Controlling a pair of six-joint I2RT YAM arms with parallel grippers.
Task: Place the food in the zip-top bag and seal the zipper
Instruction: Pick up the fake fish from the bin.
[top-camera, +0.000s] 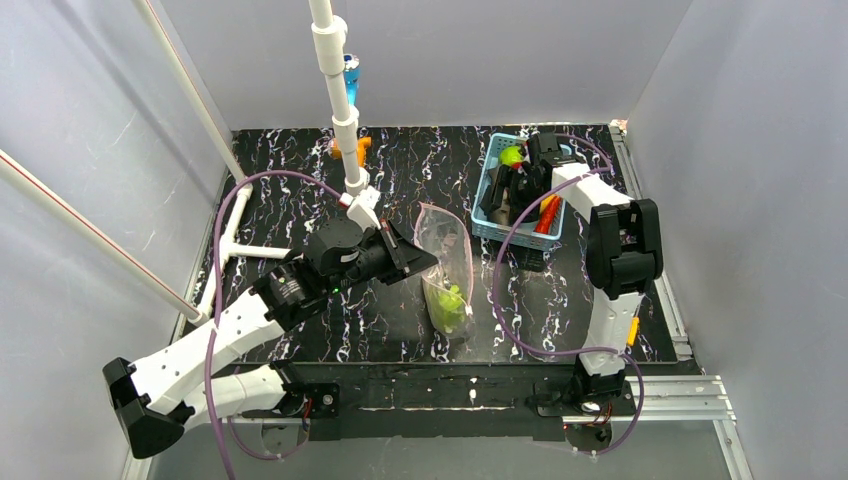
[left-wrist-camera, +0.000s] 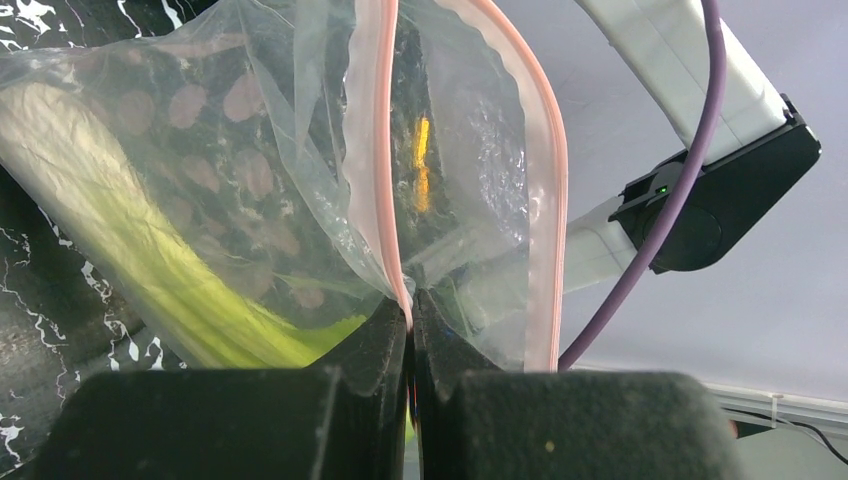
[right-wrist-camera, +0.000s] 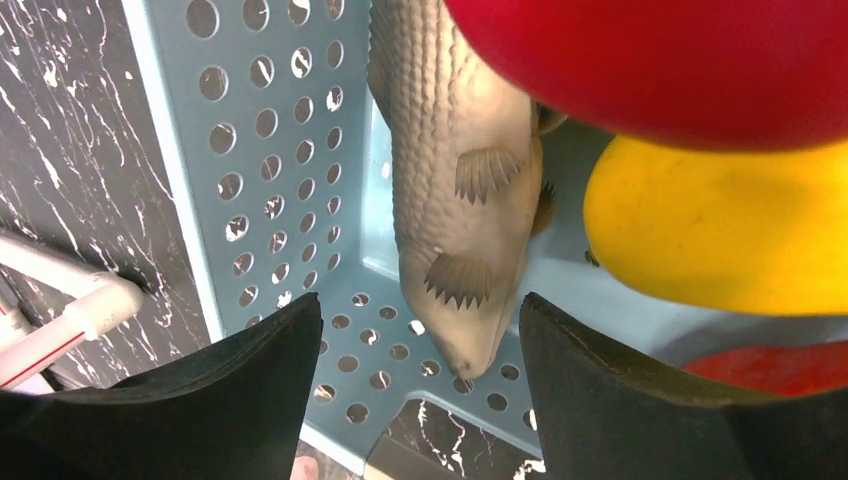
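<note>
The zip-top bag (top-camera: 445, 265) lies mid-table with its mouth held up and open. A white-green leek (left-wrist-camera: 150, 260) lies inside it, seen as green in the top view (top-camera: 447, 300). My left gripper (top-camera: 412, 257) is shut on the bag's pink zipper strip (left-wrist-camera: 385, 180); the strip's other side (left-wrist-camera: 552, 200) curves away to the right. My right gripper (right-wrist-camera: 420, 330) is open inside the blue basket (top-camera: 500, 225), over a grey toy fish (right-wrist-camera: 450, 190). A red round fruit (right-wrist-camera: 650, 60), a yellow fruit (right-wrist-camera: 710, 230) and a red piece (right-wrist-camera: 770, 365) lie beside the fish.
A white pipe stand (top-camera: 340, 110) rises at the back centre, with its base bars (top-camera: 240, 240) on the left of the table. An orange fitting (top-camera: 352, 148) sits at the back. Grey walls enclose the table on three sides.
</note>
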